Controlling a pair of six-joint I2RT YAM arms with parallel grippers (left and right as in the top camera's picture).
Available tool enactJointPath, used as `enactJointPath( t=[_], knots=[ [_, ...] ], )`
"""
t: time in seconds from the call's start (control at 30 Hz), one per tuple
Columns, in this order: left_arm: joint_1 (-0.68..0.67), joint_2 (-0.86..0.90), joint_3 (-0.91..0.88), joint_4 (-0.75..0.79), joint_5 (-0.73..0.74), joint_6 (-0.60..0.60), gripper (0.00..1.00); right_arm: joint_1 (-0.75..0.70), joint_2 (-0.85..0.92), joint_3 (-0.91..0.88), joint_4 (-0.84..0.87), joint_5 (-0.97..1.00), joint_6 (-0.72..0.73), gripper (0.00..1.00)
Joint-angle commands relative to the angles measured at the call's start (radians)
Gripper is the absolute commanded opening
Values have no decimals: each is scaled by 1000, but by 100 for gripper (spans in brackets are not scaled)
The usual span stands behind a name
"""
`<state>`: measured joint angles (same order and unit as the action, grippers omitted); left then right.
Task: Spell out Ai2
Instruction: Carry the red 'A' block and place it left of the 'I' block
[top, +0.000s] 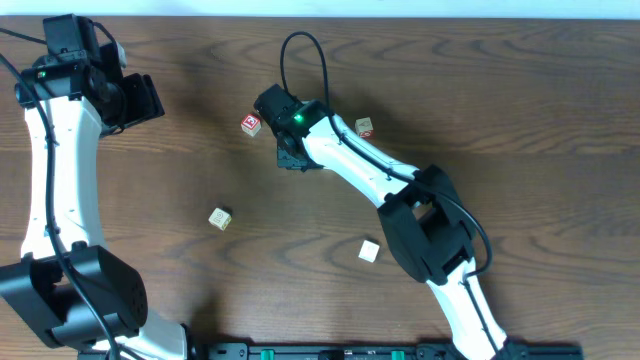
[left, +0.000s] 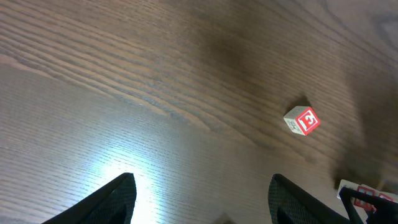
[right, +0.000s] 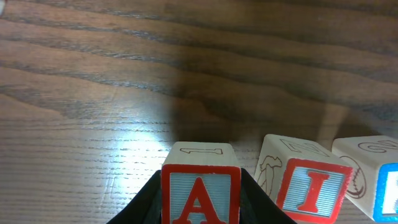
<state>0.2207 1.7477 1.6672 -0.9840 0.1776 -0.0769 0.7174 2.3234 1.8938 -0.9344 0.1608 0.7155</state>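
Observation:
In the right wrist view my right gripper is shut on a wooden block with a red letter A. A block with a red I stands just to its right with a small gap. A third block with a blue-edged face is cut off at the right edge. In the overhead view the right gripper hides these blocks. My left gripper is open and empty above bare table, and sits at the far left in the overhead view.
Loose blocks lie on the wooden table: a red-faced one, also in the left wrist view, one behind the right arm, one at centre left and a pale one near the right arm's elbow.

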Motion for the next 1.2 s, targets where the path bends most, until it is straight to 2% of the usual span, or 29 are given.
enactJointPath(
  t=[0.0, 0.63, 0.7, 0.8, 0.93, 1.17],
  knots=[
    [2, 2, 3, 2, 7, 11, 69, -14, 18, 0, -4, 22, 32, 1],
    [2, 2, 3, 2, 7, 11, 70, -16, 18, -24, -4, 19, 47, 2],
    [2, 2, 3, 2, 7, 11, 70, -16, 18, -24, -4, 19, 47, 21],
    [2, 2, 3, 2, 7, 11, 69, -16, 18, -24, -3, 19, 47, 35],
    [2, 2, 3, 2, 7, 11, 70, -16, 18, -24, -3, 19, 47, 43],
    [2, 2, 3, 2, 7, 11, 70, -17, 18, -24, 8, 24, 46, 50]
  ],
)
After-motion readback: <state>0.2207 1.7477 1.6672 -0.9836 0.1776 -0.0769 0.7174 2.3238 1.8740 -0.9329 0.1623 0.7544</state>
